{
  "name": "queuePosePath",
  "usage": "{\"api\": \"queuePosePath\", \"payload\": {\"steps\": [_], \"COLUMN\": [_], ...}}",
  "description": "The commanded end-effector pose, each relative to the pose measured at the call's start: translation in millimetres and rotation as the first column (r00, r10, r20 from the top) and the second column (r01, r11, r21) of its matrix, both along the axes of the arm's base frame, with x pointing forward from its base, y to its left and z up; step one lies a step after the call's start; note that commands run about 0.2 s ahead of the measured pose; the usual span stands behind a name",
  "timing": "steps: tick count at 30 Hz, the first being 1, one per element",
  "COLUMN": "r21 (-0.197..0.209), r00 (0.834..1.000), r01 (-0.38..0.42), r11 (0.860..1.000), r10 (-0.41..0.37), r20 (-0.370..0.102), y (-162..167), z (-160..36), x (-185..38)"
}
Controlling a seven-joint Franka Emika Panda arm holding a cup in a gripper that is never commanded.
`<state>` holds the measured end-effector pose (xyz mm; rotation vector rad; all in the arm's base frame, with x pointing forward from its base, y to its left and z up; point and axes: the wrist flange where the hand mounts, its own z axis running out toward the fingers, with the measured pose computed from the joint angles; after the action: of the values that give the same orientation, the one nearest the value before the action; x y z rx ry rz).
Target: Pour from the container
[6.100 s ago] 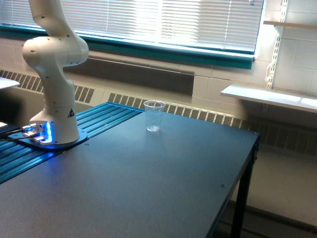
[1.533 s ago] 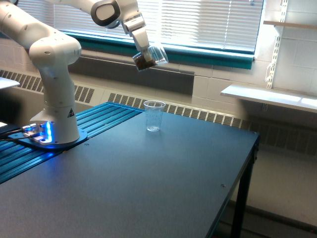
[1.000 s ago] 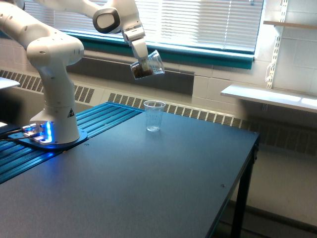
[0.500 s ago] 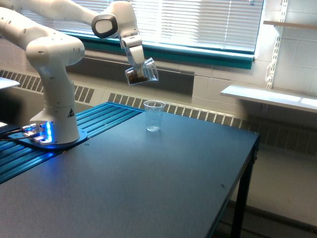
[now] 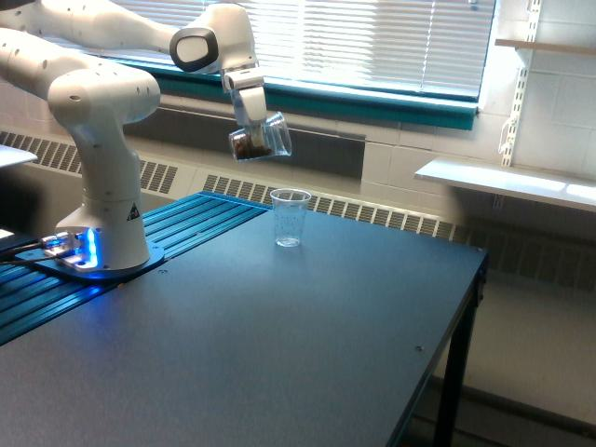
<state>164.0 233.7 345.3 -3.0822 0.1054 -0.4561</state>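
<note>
Claw [image 5: 255,130] gripping container [image 5: 260,141], tilted, hanging just below

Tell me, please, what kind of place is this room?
Probably a robotics lab or workshop room. A white robot arm is bolted to a dark table, holding a clear cup above another clear cup. Behind are window blinds and wall shelves.
</note>
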Motion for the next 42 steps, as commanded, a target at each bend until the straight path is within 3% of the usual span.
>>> {"api": "queuePosePath", "payload": {"steps": [1, 14, 42], "r21": [-0.041, -0.081, -0.151], "r00": [0.999, 0.997, 0.991], "r01": [0.015, 0.001, -0.083], "r11": [0.999, 0.997, 0.985], "r10": [-0.017, -0.008, 0.065], "r20": [-0.04, -0.08, -0.12], "y": [-14.0, -15.4, -22.4], "z": [-19.9, -49.7, -66.1], "x": [2.3, 3.8, 18.8]}}
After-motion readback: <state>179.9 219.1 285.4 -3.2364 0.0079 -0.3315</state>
